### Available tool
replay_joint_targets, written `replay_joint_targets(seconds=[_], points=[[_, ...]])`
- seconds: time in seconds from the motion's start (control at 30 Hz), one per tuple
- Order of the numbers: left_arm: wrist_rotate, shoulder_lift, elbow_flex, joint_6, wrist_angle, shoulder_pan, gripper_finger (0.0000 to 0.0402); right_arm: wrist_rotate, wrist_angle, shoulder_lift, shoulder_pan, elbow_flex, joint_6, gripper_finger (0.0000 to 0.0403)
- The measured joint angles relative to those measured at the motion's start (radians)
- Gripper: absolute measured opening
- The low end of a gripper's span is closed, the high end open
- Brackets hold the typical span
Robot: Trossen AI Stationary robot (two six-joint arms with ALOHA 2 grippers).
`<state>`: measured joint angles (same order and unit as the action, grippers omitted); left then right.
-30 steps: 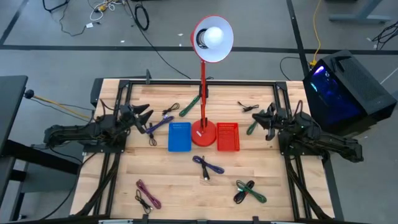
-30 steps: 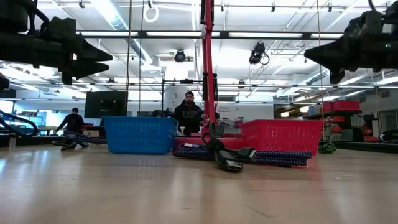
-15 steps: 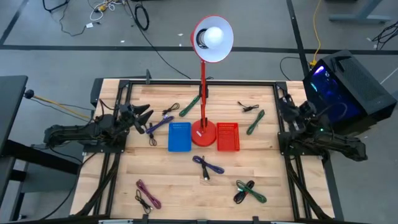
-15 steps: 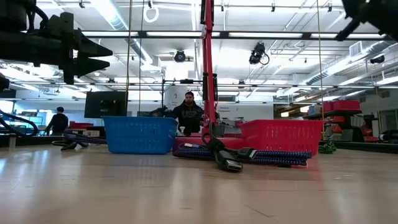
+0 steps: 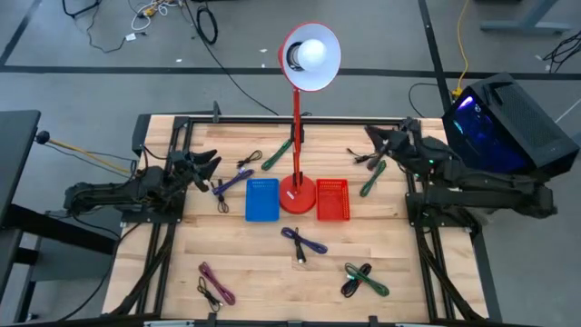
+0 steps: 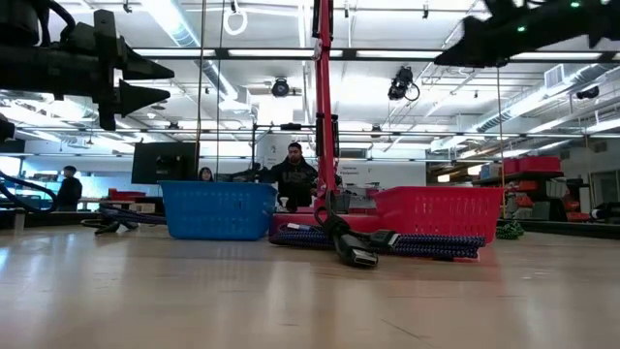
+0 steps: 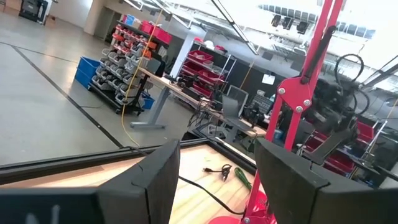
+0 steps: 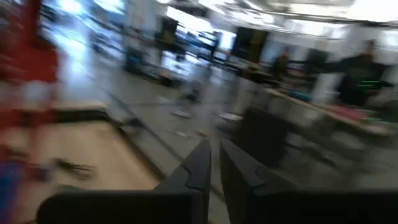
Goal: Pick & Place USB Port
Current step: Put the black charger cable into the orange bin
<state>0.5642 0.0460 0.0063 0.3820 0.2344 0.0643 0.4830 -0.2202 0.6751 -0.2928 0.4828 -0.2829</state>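
While the coiled purple cable (image 5: pixel 304 242) lies near the tabletop (image 5: pixel 263 272) middle, unclaimed before the blue bin (image 5: pixel 261 200), the left gripper (image 5: pixel 211 164) hangs released over another purple cable (image 5: pixel 229 184), holding still, and the empty right gripper (image 5: pixel 374 136) stays clenched at the far right.

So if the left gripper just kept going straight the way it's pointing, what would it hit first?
Probably the red lamp pole: the left gripper, open and raised above the table, points toward it. Depth is unclear, so it might pass beside it.
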Motion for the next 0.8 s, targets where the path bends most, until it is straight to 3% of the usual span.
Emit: replay_joint_targets(seconds=[0.13,0.27,0.4,0.53,0.8], points=[[0.0,0.0,0.0,-0.004,-0.01,0.0,0.0213,0.094,0.007,0.119,-0.021,0.037,-0.003,0.0036],[0.006,0.0,0.0,-0.012,-0.029,0.0,0.0213,0.156,0.258,0.204,-0.125,0.082,0.016,0.0036],[0.02,0.001,0.0,-0.05,-0.037,0.0,0.0213,-0.024,0.432,0.273,-0.208,0.09,0.108,0.0043],[0.03,0.001,0.0,-0.062,-0.039,0.0,0.0213,-0.036,0.504,0.326,-0.244,0.091,0.11,0.0073],[0.036,0.001,0.0,-0.064,-0.096,0.0,0.0213,-0.125,0.501,0.397,-0.27,0.091,0.072,0.0175]])
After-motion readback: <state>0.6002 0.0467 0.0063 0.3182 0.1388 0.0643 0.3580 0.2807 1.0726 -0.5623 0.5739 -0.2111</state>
